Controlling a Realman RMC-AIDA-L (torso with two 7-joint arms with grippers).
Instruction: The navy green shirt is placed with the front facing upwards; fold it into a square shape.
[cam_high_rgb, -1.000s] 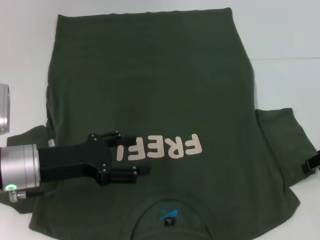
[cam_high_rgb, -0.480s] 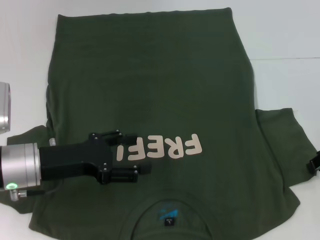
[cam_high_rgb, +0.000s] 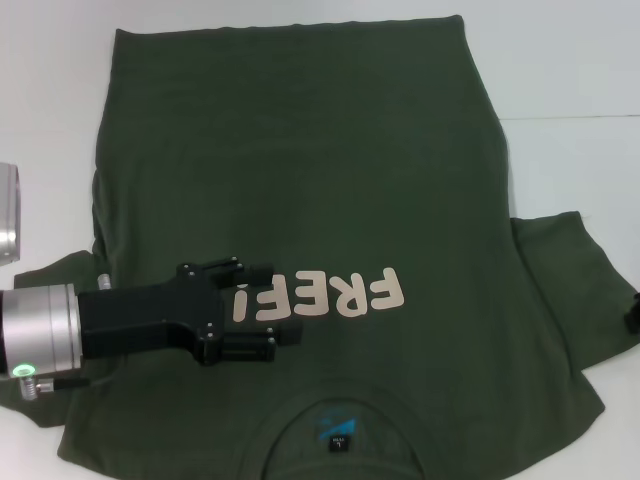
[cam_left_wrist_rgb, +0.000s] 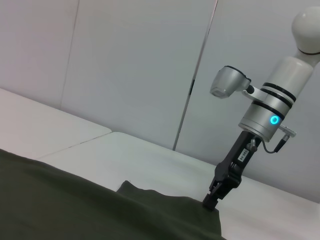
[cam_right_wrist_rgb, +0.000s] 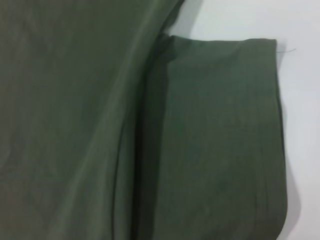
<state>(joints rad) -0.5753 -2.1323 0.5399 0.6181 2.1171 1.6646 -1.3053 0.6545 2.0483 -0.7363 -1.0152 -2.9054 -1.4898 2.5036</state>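
The navy green shirt (cam_high_rgb: 300, 150) lies flat, front up, on the white table (cam_high_rgb: 570, 70). Its cream "FREE" lettering (cam_high_rgb: 330, 293) and neck label (cam_high_rgb: 341, 440) are toward me. My left gripper (cam_high_rgb: 285, 305) is over the chest beside the lettering, fingers (cam_high_rgb: 252, 272) apart and empty. My right gripper (cam_high_rgb: 633, 318) barely shows at the frame's right edge by the right sleeve (cam_high_rgb: 570, 290). In the left wrist view it (cam_left_wrist_rgb: 212, 200) stands on the sleeve's edge (cam_left_wrist_rgb: 165, 202). The right wrist view shows only that sleeve (cam_right_wrist_rgb: 225, 140) and the shirt body (cam_right_wrist_rgb: 65, 125).
A silver cylindrical part of my left arm shows at the frame's left edge. The shirt's other sleeve (cam_high_rgb: 55, 275) lies partly under my left arm. Bare white table surrounds the shirt; a wall (cam_left_wrist_rgb: 150, 65) rises behind the table.
My right gripper has slid to the right, almost out of the head view. My left gripper has hardly moved.
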